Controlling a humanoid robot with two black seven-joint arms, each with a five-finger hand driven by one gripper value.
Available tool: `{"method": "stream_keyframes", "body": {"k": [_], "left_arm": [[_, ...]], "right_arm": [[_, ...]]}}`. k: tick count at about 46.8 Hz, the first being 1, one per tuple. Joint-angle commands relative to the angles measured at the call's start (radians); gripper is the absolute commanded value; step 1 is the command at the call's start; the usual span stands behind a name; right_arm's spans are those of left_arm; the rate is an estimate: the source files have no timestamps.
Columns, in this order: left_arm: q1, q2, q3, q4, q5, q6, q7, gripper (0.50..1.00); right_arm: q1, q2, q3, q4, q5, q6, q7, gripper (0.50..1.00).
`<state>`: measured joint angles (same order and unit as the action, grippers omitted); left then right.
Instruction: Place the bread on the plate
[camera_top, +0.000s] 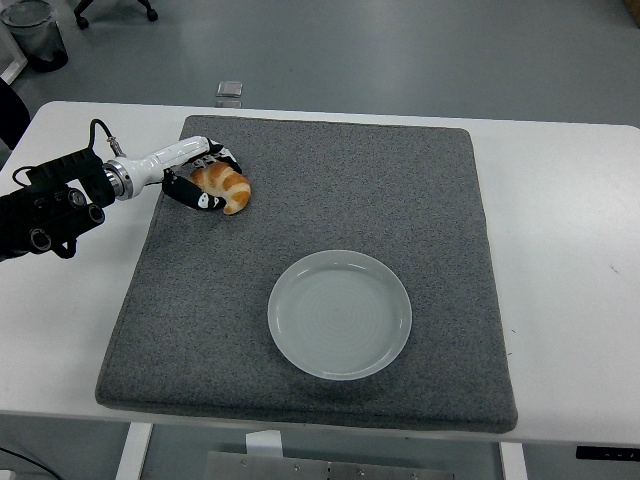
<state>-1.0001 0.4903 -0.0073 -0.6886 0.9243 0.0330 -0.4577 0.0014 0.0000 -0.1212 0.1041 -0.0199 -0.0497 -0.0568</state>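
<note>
A golden-brown croissant (230, 187) lies on the grey mat (330, 200) near its far left corner. My left hand (203, 178) reaches in from the left and is closed around the croissant's left end. Its fingers (216, 157) lie around the far side and the thumb sits against the near side. The croissant still rests on the mat. A round pale plate (340, 314) sits empty on the mat toward the near middle, well to the right of and nearer than the hand. My right arm is out of view.
The white table (570, 220) extends around the mat on all sides. A small clear object (230, 90) lies on the floor beyond the table's far edge.
</note>
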Motion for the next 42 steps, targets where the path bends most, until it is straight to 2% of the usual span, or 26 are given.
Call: {"method": "stream_keyframes", "body": {"k": [1, 25, 42], "left_arm": [[0.000, 0.002, 0.004, 0.000, -0.001, -0.005, -0.019, 0.500], [-0.023, 0.016, -0.031, -0.002, -0.013, 0.007, -0.055, 0.500], [-0.176, 0.116, -0.034, -0.009, -0.010, -0.005, -0.056, 0.500]], "right_arm": [[0.000, 0.000, 0.000, 0.000, 0.000, 0.001, 0.000, 0.938], [0.000, 0.000, 0.000, 0.000, 0.000, -0.001, 0.000, 0.938], [0.000, 0.000, 0.000, 0.000, 0.000, 0.001, 0.000, 0.938]]}}
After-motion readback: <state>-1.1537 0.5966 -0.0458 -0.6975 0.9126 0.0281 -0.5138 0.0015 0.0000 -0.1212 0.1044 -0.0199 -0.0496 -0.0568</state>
